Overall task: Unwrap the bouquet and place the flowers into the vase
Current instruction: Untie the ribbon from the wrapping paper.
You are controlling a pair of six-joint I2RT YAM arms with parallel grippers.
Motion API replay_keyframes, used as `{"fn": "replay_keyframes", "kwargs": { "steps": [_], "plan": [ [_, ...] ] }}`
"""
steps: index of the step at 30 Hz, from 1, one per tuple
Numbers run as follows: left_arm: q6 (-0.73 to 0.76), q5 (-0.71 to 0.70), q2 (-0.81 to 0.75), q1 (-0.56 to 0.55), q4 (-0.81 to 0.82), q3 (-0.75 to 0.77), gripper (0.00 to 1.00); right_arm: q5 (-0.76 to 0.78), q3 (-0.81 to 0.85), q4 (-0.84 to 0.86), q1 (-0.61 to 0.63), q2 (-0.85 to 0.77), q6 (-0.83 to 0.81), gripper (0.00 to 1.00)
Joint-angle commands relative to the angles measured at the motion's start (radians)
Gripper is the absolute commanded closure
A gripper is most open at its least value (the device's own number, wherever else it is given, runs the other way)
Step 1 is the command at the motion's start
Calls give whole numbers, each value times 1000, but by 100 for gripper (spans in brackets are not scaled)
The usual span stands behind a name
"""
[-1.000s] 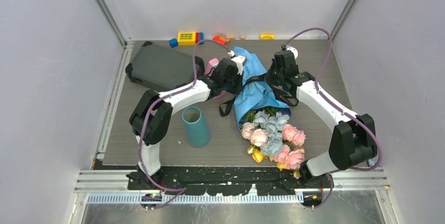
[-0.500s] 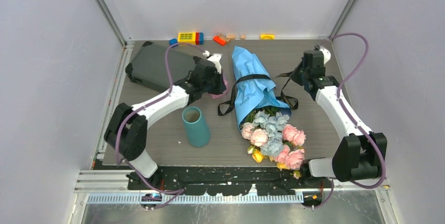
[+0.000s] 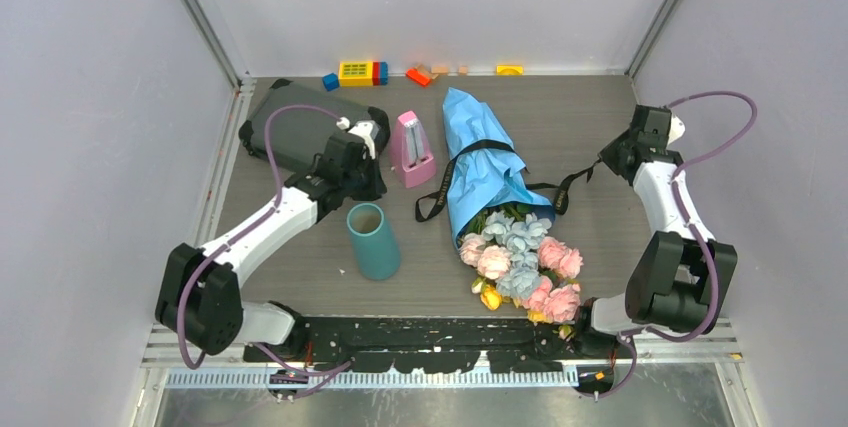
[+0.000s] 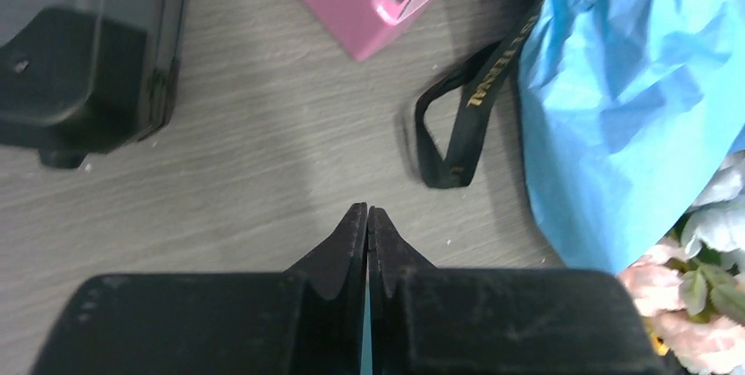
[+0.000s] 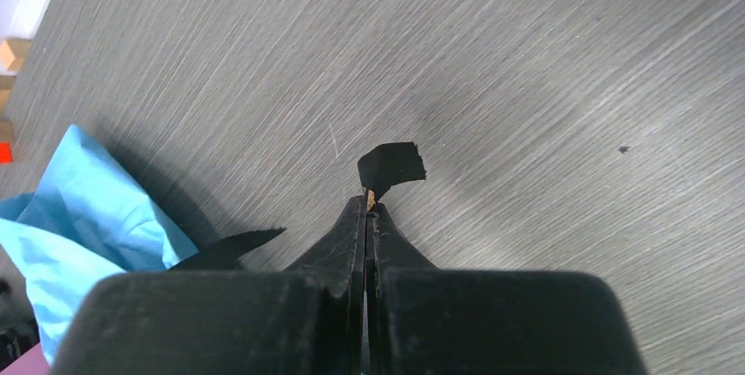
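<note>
Beyond the overhead view, wrist cameras show right end effector (image 5: 367, 205) pinching the ribbon (image 5: 393, 164), left end effector (image 4: 367, 215) closed empty.

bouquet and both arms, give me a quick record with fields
bouquet: lying flat, wrapped in blue paper
flowers: in the open end, heads toward the arm bases
ribbon: black, banded around the bouquet, one end at the right gripper
right gripper: shut on ribbon
left gripper: shut, holding nothing
vase: upright, no flowers in it, left of the bouquet
</note>
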Motion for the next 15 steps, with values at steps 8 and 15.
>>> {"fn": "replay_keyframes", "kwargs": {
  "steps": [8, 15],
  "plan": [
    [65, 65, -131, 109, -218, 49, 53, -43, -29, 20, -109, -31, 29, 32],
    [108, 100, -171, 184, -341, 172, 13, -413, -80, 112, -100, -73, 164, 17]
  ]
}}
